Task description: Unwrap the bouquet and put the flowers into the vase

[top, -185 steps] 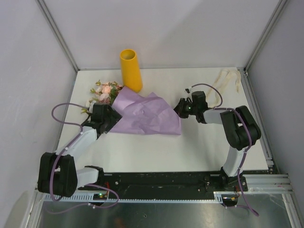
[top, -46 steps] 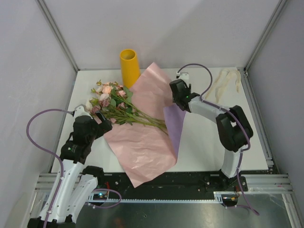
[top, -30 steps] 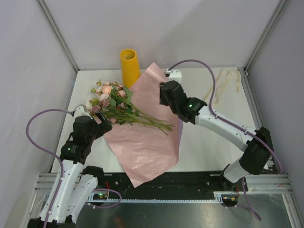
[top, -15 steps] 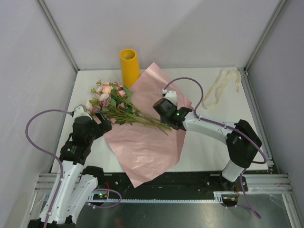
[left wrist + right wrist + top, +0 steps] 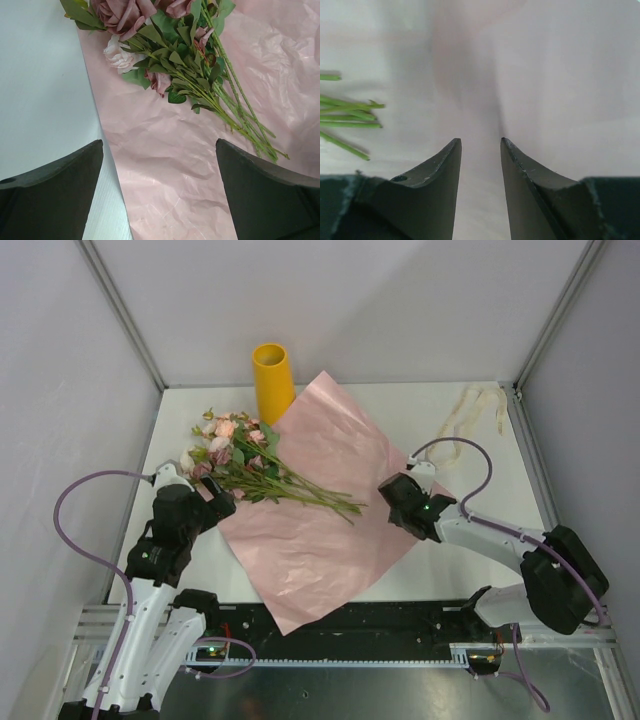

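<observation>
Now, leafy pink-and-cream roses (image 5: pixel 235 452): bare on flattened pink paper sheet (image 5: pixel 330 530), free to lift
Left gripper (image 5: pixel 159 150): agape, empty, over sheet's edge
Right gripper (image 5: pixel 480 142): ajar, empty

Soft, even light from above, no glare.
In the top view the wide crinkled pink paper sheet (image 5: pixel 320 540) is bright and sharp, with faint shadows. The left wrist view shows its creases crisply. The right wrist view is soft: the sheet blurs, the thin green stems (image 5: pixel 350 117) on it look hazy, and a dim shadow streak runs up its middle.
</observation>
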You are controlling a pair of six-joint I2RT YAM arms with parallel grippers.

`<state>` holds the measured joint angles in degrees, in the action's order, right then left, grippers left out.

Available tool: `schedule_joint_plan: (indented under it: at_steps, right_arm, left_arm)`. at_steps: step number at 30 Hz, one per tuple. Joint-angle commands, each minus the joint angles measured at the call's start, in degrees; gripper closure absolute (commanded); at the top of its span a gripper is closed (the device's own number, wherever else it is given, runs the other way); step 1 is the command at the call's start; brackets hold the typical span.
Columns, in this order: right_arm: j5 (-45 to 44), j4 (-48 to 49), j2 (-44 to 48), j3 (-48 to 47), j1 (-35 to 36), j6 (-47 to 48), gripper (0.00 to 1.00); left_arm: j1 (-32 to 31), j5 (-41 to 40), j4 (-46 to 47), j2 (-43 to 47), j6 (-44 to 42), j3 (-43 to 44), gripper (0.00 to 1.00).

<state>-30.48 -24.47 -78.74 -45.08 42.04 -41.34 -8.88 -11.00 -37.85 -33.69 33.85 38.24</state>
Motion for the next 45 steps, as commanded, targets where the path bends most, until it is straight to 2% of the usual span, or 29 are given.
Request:
schedule_joint_plan:
  at_steps: [1,8,14,21,25,33,38,45]
  right_arm:
    - [1.4,4.3,3.4,5.4,-2.2,-4.7,0.58]
    - [4.8,8.4,5.8,11.9,-6.6,-6.4,0.58]
    - [9.5,10.7,6.7,12.7,-8.5,-3.8,0.57]
    - [16.3,15.2,13.5,11.8,-6.7,5.1,0.57]
    - [20.2,21.5,14.8,9.4,-5.0,11.1,0.56]
    - [30.8,34.7,1.1,-0.3,-1.1,26.0,0.56]
    - [32.8,33.7,-10.9,-10.8,1.8,32.5,0.55]
    - [39.6,33.7,-23.0,-20.0,2.7,33.5,0.57]
  left_arm:
    - [-0.1,-1.3,1.3,0.3,-1.6,0.1,0.01]
    - [-0.1,-0.7,1.4,0.3,-2.4,0.3,0.0]
    - [-0.1,0.0,1.3,0.6,-2.9,0.4,0.0]
    - [-0.1,0.6,1.3,2.3,-3.2,0.3,0.0]
    - [-0.2,2.5,1.6,2.7,-3.7,0.3,0.0]
    - [-0.2,4.5,2.6,4.3,-4.9,0.1,0.0]
    - [-0.1,4.2,2.7,5.8,-5.1,0.0,0.0]
    - [-0.3,4.8,2.9,5.6,-5.1,-0.2,0.0]
